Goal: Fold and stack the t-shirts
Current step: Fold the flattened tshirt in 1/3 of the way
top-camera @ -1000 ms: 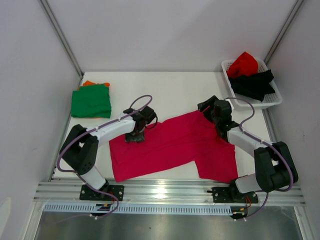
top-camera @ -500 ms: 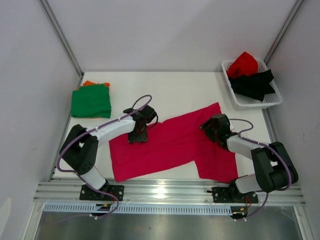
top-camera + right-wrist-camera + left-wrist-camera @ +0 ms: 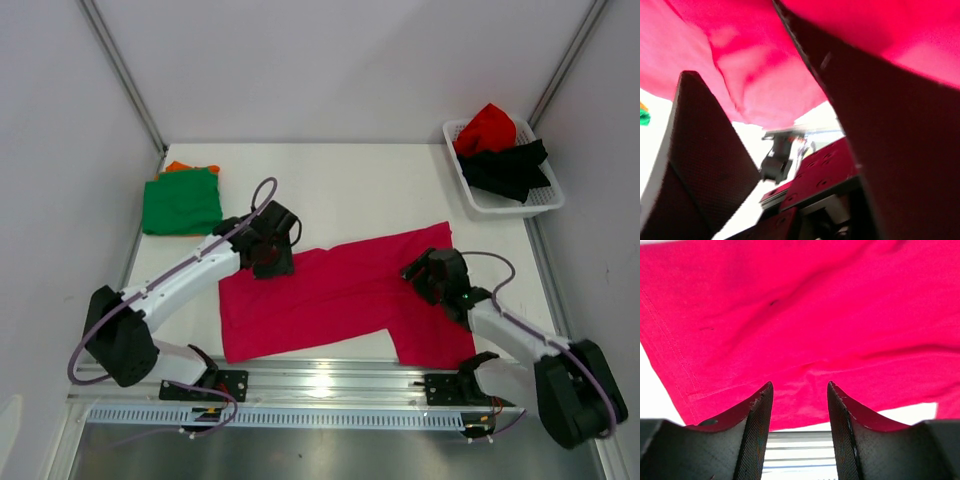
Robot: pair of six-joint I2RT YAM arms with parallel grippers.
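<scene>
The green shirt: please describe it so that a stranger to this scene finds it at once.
Go to the white table's far left corner. The green shirt lies there folded, on an orange shirt. No other cloth is green, and the pink shirt lies spread out.

No text or label can be read, though the right wrist view seems blurred

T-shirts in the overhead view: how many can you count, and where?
5: magenta spread mid-table; green folded left, orange peeking under it; red and black in the basket. Others may be hidden.
</scene>
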